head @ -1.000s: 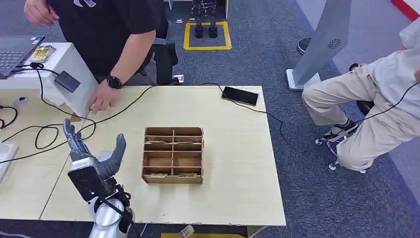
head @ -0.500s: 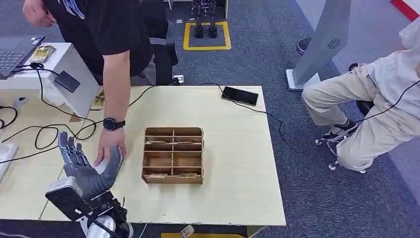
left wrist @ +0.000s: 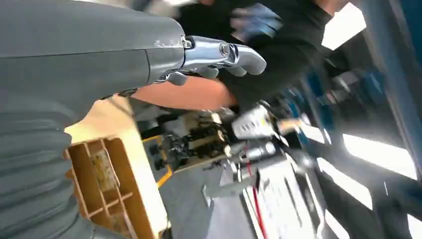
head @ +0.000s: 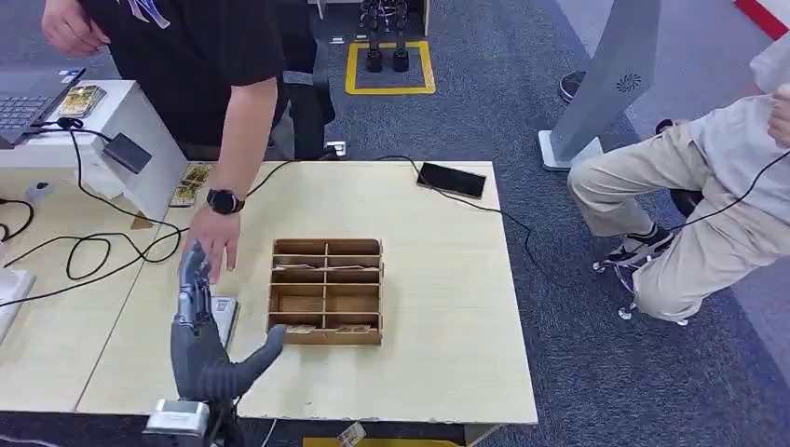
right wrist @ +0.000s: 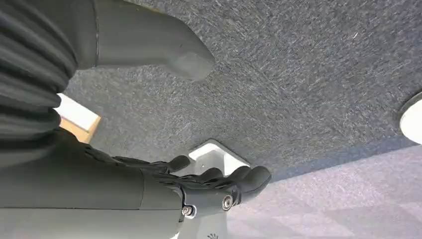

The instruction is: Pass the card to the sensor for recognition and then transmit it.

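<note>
The left hand (head: 207,345) is hovering over the tabletop's (head: 438,307) near left part, close to the near edge, fingers stretched toward the far edge and thumb thrown out toward the wooden organizer (head: 325,291). It is carrying nothing: the fingers are lying spread and straight, with no card between them. In the left wrist view the same hand (left wrist: 209,55) is showing extended metal fingers, bare of any card.

The right hand (right wrist: 199,186) is hanging low, facing carpet, fingers stretched open and holding nothing; it is well apart from the tabletop, so the left hand is by far the nearer one.

The white sensor is lying flat just beside the left hand's fingers, between them and the organizer's left wall, and seems partly hidden by the fingers. Its long axis is running near to far, roughly in line with the fingers, so a long side is probably facing the hand. My judgement: the coming move is depending on a short reach to the right, toward the organizer.

Farther on, a person's hand (head: 213,250) is hovering just past the sensor. Beyond that, near the far left corner, a dark cabled adapter is sitting against a white box (head: 149,177), with cards (head: 191,182) beside it.
</note>
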